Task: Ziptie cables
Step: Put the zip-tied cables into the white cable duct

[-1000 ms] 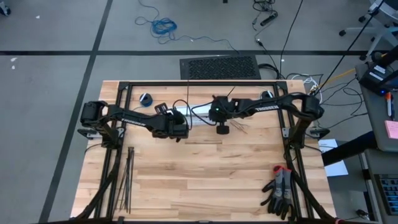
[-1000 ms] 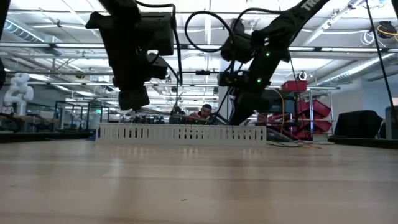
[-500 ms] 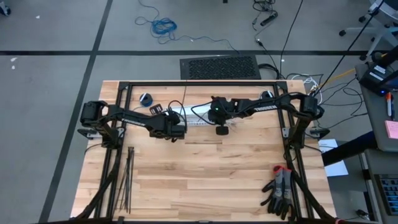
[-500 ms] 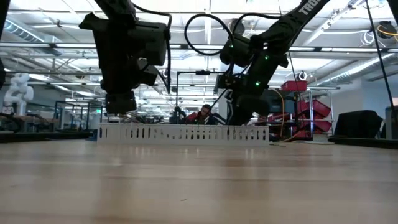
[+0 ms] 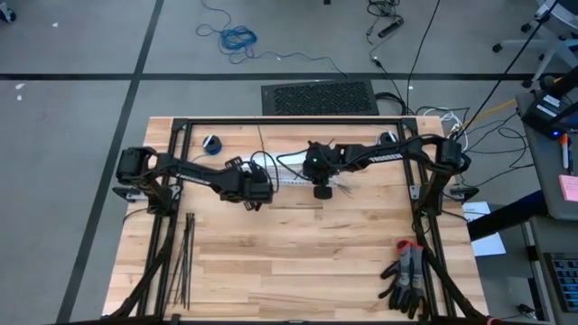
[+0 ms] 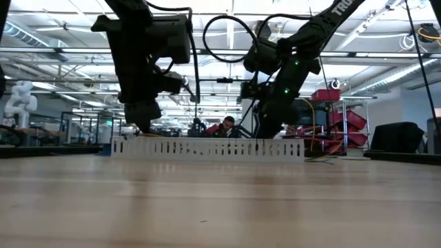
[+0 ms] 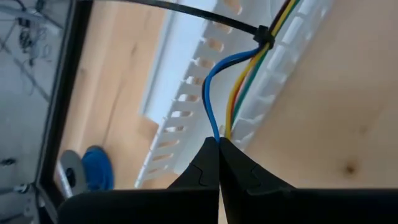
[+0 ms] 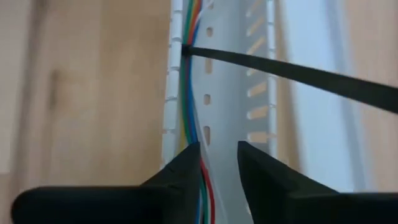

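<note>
A bundle of blue, yellow, green and red cables (image 7: 210, 99) runs along the white slotted channel (image 5: 282, 171) at the table's far middle. A black ziptie (image 7: 263, 32) is looped round the bundle, and its long tail (image 8: 292, 73) sticks out sideways. My left gripper (image 5: 255, 194) is at the channel's left part, shut on the wires. At the channel's right part my right gripper (image 8: 219, 158) is open, slanting down, with the cables (image 8: 189, 87) passing between its fingers. Spare zipties (image 5: 185, 257) lie flat on the table at the near left. My left gripper pinches the coloured wires (image 7: 217, 132) between its two shut fingertips, a short way from the ziptie's loop. The fingers slant down from the table's left. The wires bow upward from the tips toward the ziptie, slack. My right gripper has the wires (image 8: 204, 180) against or just beside the inner face of one finger (image 8: 186, 165); I cannot tell whether it touches them.
A black frame (image 5: 271, 120) borders the table's far side and both side edges. A blue tape roll (image 5: 211, 143) lies at the far left, and dark gloves (image 5: 405, 275) at the near right. Bare wood stretches across the table's near half.
My left gripper has turned at the wrist and tipped a little lower over the channel. The ziptie's tail above it has leaned toward the table's left.
</note>
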`<action>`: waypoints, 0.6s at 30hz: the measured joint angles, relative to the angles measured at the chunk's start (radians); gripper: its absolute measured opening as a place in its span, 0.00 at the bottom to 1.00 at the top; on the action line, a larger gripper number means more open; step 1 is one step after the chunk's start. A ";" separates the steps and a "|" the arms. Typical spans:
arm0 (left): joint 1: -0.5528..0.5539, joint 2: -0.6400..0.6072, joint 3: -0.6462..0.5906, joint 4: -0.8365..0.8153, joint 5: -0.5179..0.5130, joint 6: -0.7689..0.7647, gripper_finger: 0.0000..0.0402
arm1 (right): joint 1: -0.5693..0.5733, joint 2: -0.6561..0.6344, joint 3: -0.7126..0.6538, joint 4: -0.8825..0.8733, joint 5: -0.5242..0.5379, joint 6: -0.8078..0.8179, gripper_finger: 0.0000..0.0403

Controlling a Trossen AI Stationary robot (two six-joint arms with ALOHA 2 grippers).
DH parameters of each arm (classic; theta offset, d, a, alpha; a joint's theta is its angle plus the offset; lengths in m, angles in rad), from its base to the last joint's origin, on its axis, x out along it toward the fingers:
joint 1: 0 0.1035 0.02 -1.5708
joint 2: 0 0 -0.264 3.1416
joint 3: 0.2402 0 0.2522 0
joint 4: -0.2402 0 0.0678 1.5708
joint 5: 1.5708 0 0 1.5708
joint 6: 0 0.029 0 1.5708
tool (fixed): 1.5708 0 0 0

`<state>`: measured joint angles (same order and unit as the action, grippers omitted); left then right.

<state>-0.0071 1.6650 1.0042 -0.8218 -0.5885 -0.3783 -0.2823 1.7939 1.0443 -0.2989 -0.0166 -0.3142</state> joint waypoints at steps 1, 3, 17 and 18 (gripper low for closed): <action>-0.008 0.000 0.000 0.002 0.008 -0.001 0.00 | 0.007 0.000 0.000 -0.013 -0.011 0.011 0.23; -0.027 0.000 0.000 0.002 0.012 -0.006 0.00 | 0.027 0.000 0.000 -0.037 -0.016 0.037 0.21; -0.224 0.000 0.008 -0.026 0.080 -0.087 0.00 | 0.216 0.000 0.001 -0.113 -0.011 0.132 0.17; -0.231 0.000 0.014 -0.036 0.085 -0.088 0.00 | 0.226 0.000 0.001 -0.113 -0.012 0.132 0.17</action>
<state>-0.2384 1.6650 1.0186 -0.8581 -0.5033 -0.4664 -0.0563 1.7935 1.0452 -0.4118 -0.0288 -0.1818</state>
